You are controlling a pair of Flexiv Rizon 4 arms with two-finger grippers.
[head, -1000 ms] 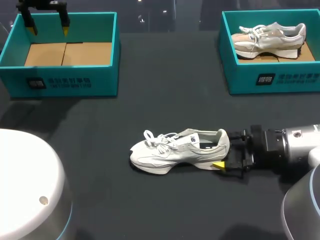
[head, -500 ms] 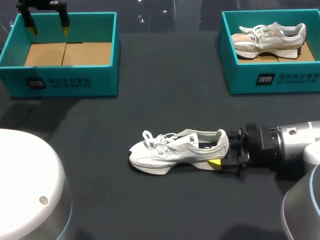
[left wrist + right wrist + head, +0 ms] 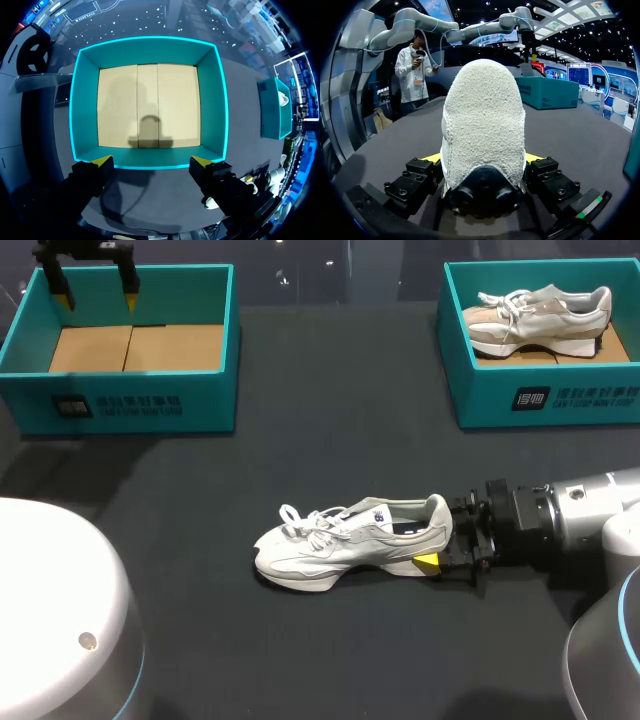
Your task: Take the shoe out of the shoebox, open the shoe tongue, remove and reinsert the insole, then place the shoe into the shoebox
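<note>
your right gripper [image 3: 482,161] has the heel of the shoe [image 3: 345,546] between its fingers, both sides seemingly pressed against it, so treat it as gripped; the shoe stands on its sole near the middle of the table [image 3: 330,430], toe toward your left, out of the box; your left gripper [image 3: 151,161] hangs wide open and empty above the bare left shoebox [image 3: 130,405]; the tongue [image 3: 352,512] looks to be next; pin the heel low and steady, bring the left arm across, and pinch only the tongue's tip, lest the whole shoe drag.
</note>
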